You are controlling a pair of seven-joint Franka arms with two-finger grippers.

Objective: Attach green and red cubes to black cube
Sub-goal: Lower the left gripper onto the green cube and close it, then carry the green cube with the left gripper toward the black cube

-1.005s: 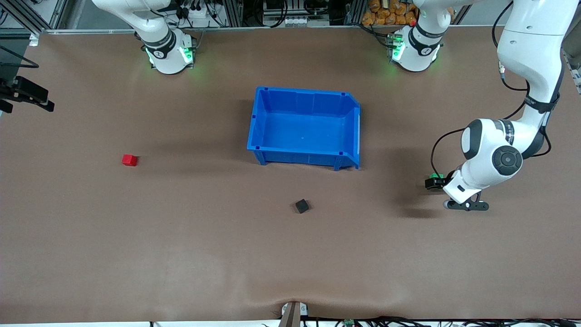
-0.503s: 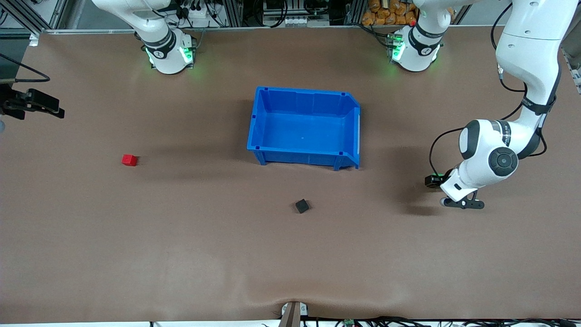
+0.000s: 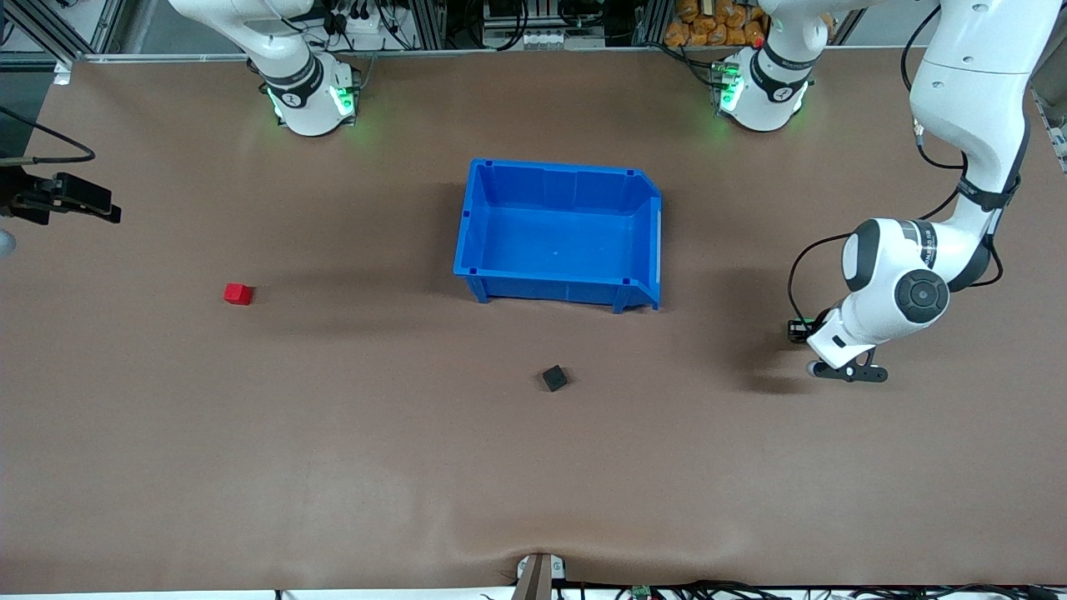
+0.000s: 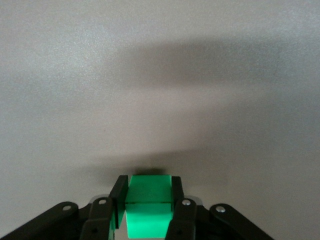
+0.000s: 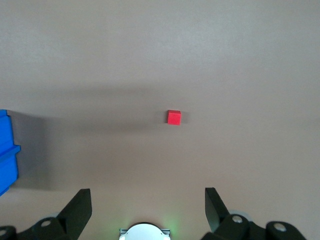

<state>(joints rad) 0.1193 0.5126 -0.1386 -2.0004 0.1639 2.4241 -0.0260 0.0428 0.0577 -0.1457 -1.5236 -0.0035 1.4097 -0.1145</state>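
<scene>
Green cube (image 4: 148,206) sits pinched between the pads of the left gripper (image 4: 148,202), low over the brown table (image 3: 350,467) at the left arm's end; in the front view only a sliver of the cube shows at that gripper (image 3: 798,328). Out from there toward the middle of the table lies the black cube (image 3: 554,378), alone, nearer the front camera than the blue bin (image 3: 557,234). Well apart, toward the right arm's end, rests the red cube (image 3: 237,293). The right gripper (image 5: 148,205) hangs high over the table with fingers spread wide, the red cube (image 5: 173,117) below it.
</scene>
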